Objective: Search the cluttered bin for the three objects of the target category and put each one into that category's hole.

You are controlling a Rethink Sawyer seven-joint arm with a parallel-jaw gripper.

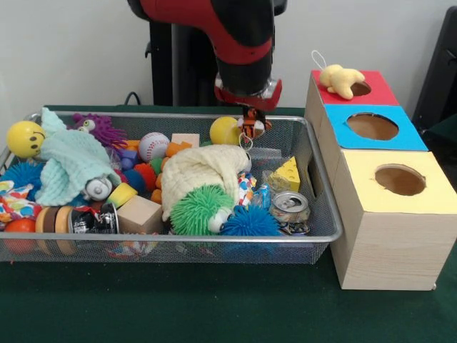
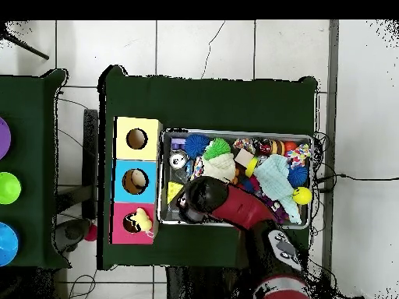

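The can (image 1: 290,207) near the bin's (image 1: 325,236) front rim shows no readable label. Behind it, the pincer (image 1: 251,123) hangs clenched on the tiger (image 1: 253,126), partly hidden. Farther right, the duck (image 1: 340,79) lies at the red hole (image 1: 360,88).

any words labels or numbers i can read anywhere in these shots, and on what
None can be read.
Drink can in the wire basket: printing on its side, too blurred to read.
Black-labelled item at the basket's front: light marks, too small to read.
Smiley ball: a face, no text.
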